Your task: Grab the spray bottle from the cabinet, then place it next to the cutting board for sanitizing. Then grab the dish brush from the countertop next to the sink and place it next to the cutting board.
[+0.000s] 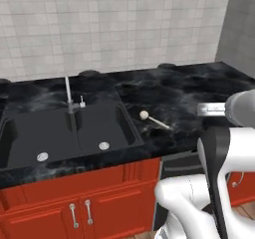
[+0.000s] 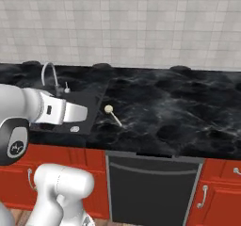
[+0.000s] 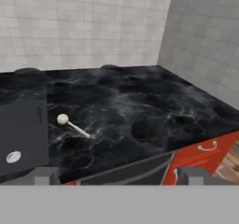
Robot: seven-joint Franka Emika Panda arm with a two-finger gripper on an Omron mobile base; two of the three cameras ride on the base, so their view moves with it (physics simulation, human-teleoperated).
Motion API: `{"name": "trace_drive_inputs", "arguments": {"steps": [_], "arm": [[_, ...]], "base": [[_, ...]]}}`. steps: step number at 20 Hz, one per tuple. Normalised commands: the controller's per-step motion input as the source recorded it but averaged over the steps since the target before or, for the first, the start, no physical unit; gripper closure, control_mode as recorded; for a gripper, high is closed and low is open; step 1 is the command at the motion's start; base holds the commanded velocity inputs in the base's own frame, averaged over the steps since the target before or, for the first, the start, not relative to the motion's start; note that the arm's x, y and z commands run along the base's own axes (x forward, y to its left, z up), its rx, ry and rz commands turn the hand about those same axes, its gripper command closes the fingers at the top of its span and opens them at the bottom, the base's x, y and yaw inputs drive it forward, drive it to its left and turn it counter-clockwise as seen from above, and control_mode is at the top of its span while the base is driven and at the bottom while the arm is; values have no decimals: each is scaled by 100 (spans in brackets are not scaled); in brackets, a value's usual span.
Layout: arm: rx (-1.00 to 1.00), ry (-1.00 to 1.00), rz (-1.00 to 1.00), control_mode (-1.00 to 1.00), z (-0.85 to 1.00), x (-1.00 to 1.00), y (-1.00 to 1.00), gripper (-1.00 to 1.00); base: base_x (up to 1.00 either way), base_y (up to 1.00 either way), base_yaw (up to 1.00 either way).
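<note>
The dish brush [image 1: 155, 121] [image 2: 114, 117] [image 3: 74, 127] lies flat on the black marble countertop [image 1: 179, 91] [image 2: 183, 107] [image 3: 140, 101], just right of the black sink [image 1: 30, 133] [image 2: 89, 102] [image 3: 21, 129]. Its cream round head points toward the back wall. My gripper [image 3: 120, 176] is open, its fingertips [image 3: 44, 176] wide apart with nothing between them. It hangs in front of the counter edge, well short of the brush. The spray bottle, the wall cabinet and the cutting board are out of view.
A slim silver faucet [image 1: 68, 93] [image 2: 47, 72] stands behind the sink. Red base cabinets [image 1: 79, 203] and a dark dishwasher front [image 2: 150, 187] run below the counter. A tiled wall backs the counter, and a grey side wall [image 1: 239, 29] closes its right end.
</note>
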Motion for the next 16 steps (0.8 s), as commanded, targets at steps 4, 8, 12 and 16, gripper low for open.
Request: {"name": "trace_drive_inputs", "arguments": {"steps": [4,8,12,16], "arm": [[0,0,0,100,0,0,0,-100],[0,0,0,100,0,0,0,-100],[0,0,0,100,0,0,0,-100],[0,12,7,-100,-18,36,0,-100]], "base": [[69,51,-2],[96,46,-1],[66,10,0],[36,1,1]]}}
